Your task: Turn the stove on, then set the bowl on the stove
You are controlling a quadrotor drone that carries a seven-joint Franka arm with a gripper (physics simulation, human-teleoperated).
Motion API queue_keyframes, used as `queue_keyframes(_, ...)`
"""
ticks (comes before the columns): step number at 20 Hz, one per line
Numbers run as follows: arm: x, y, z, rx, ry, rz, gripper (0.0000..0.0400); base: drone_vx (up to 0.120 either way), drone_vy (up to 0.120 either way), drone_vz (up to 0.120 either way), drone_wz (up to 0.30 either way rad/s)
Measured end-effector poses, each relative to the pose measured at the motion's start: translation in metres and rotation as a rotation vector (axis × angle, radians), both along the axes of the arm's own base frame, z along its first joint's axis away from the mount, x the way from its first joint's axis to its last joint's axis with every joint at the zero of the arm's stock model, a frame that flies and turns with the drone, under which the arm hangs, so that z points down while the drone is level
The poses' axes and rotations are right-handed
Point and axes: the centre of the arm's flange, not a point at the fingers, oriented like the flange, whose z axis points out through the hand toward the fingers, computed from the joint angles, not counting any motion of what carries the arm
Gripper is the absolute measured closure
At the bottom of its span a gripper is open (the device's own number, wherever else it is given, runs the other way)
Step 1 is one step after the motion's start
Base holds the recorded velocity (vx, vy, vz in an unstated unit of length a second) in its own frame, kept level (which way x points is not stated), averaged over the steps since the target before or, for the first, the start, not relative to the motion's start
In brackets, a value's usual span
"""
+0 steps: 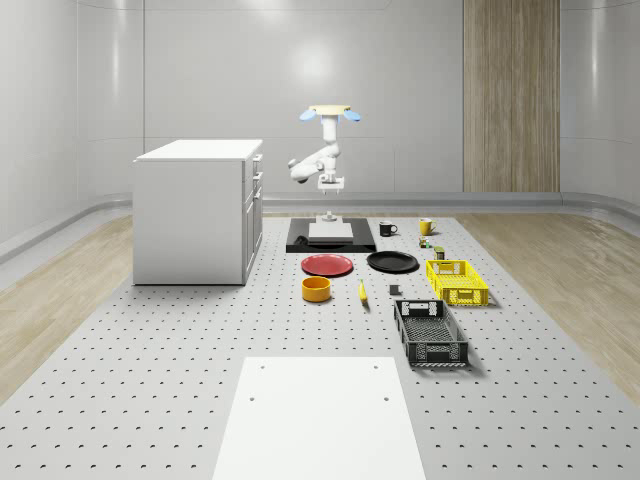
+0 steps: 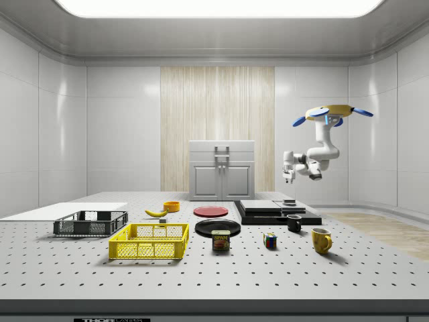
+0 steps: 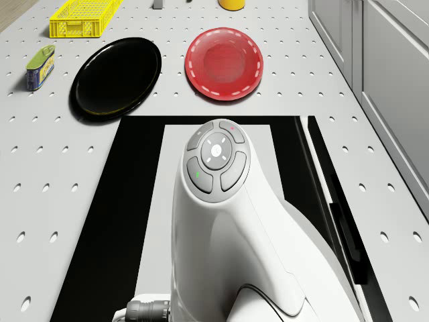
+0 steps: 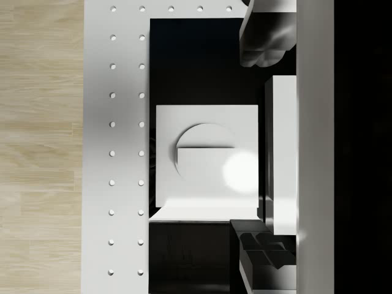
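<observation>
Hovering over the stove (image 1: 331, 237), the drone (image 1: 329, 113) is best kept level while the tool (image 4: 263, 147), fingers spread w/ nothing held, is lowered onto the switch (image 4: 206, 156).

The counter (image 1: 150, 400) looks like matt grey metal dotted with holes. The stove (image 1: 297, 238) is glossy black, the arm (image 3: 228, 228) smooth white plastic. The black plate (image 3: 115, 77) shines; both crates (image 1: 457, 281) look like plastic mesh. The floor (image 1: 60, 300) is pale wood.
</observation>
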Motion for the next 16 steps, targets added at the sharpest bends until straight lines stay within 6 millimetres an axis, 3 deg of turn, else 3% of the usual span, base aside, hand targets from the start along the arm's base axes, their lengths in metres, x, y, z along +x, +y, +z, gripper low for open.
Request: queue_keyframes(16,0.0000,-0.0008,-0.0001,-0.008,0.000,0.000,0.0000,0.000,0.000,-0.120,0.000)
